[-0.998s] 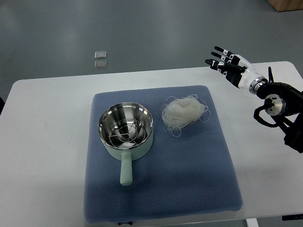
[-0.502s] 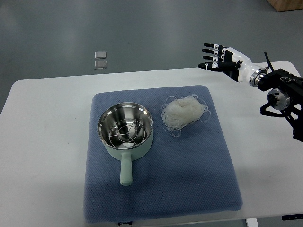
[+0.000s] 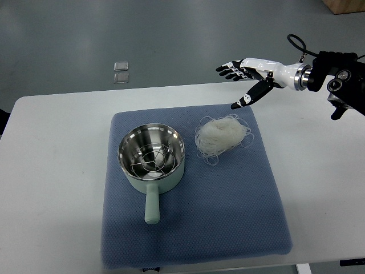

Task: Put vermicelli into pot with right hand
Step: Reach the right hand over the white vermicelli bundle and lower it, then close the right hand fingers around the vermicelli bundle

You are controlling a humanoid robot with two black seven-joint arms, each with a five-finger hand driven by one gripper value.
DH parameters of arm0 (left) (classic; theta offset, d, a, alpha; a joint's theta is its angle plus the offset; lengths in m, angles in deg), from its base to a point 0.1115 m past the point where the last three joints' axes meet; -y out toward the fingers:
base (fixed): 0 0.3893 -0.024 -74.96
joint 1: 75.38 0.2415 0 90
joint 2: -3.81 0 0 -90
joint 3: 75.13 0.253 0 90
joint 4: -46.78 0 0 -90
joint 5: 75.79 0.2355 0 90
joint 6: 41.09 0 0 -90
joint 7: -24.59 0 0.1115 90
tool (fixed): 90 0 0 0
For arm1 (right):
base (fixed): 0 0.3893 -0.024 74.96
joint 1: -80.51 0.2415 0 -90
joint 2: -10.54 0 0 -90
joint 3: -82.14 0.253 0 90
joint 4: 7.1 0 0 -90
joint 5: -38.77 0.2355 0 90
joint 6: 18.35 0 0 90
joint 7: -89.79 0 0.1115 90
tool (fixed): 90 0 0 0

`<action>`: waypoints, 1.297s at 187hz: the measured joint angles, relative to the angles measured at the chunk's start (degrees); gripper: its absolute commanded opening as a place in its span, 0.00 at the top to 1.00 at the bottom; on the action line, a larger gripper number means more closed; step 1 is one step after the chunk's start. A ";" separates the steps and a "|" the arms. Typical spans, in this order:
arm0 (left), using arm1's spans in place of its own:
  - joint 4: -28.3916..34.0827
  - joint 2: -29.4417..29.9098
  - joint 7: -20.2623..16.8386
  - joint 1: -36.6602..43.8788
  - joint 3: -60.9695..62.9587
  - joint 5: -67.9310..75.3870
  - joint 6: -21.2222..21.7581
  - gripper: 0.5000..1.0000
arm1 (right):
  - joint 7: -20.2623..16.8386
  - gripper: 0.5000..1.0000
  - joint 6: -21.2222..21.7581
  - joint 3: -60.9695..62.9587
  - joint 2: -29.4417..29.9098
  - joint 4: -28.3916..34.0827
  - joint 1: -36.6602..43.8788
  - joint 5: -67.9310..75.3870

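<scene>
We saw our right hand [image 3: 250,73], fingers spread and empty, poised up-right of the vermicelli [image 3: 220,136], which lay on the mat [image 3: 228,217] just right of the pot [image 3: 151,157].

So we see the right robot hand [image 3: 251,73] swing in leftward from the worktop's [image 3: 51,142] far right corner, now hanging nearer the vermicelli [image 3: 221,136], fingers spread, thumb pointing down toward it, with the forearm now stretched out level.

Single top view, steep downward from robot's side, whole table [image 3: 57,171] visible.
</scene>
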 measured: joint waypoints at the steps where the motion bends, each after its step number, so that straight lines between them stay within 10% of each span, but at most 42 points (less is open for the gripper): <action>1: -0.01 0.00 0.00 0.00 0.00 0.00 0.00 0.00 | 0.00 0.16 0.00 -0.16 0.00 0.07 0.09 -0.26; 243: -0.52 0.00 0.00 -0.05 -0.10 0.00 0.01 0.00 | -1.96 0.17 -6.30 -22.94 13.58 -6.22 4.72 -25.24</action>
